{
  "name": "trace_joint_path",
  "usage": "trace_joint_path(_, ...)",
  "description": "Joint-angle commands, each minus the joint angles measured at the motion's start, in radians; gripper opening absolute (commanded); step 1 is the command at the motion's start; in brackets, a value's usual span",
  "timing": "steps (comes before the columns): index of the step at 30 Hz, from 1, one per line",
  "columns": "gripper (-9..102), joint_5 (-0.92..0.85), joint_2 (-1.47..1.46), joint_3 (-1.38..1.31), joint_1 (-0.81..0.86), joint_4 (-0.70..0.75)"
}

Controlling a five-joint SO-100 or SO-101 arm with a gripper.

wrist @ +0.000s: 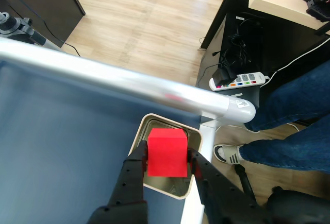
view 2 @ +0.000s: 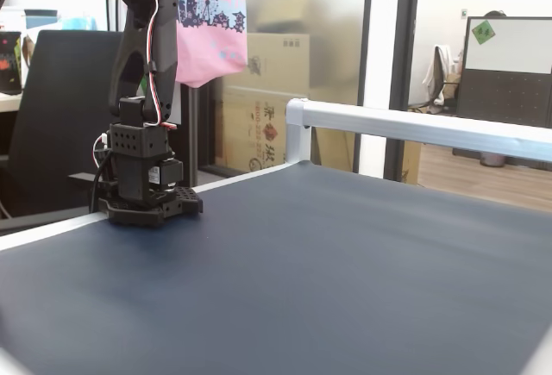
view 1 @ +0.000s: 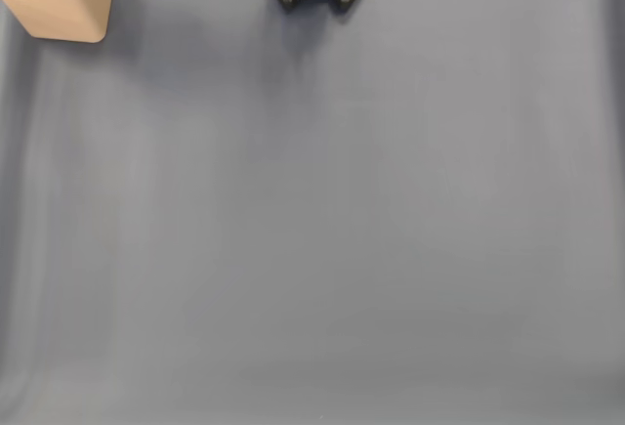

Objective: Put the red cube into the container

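Light wood floor (wrist: 139,13) | black desk frame (wrist: 242,33) with power strip (wrist: 240,80) | cardboard boxes (view 2: 263,90) behind glass | whiteboard (view 2: 509,46)

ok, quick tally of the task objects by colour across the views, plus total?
Red: 1, the red cube, held between the fingers of the gripper above the container in the wrist view.
Tan/gold: 1, the container, at the corner of the blue mat.
Total: 2
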Motion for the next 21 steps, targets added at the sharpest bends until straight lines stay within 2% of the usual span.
trace_joint_path(1, 16, 0.017, 0.026, -0.005, -0.011, -0.021)
trace_joint_path(13, 28, 0.074, 0.031, 0.003, -0.014, -0.048)
trace_joint_path(21, 31, 0.083, 0.034, 0.015, -0.018, -0.063)
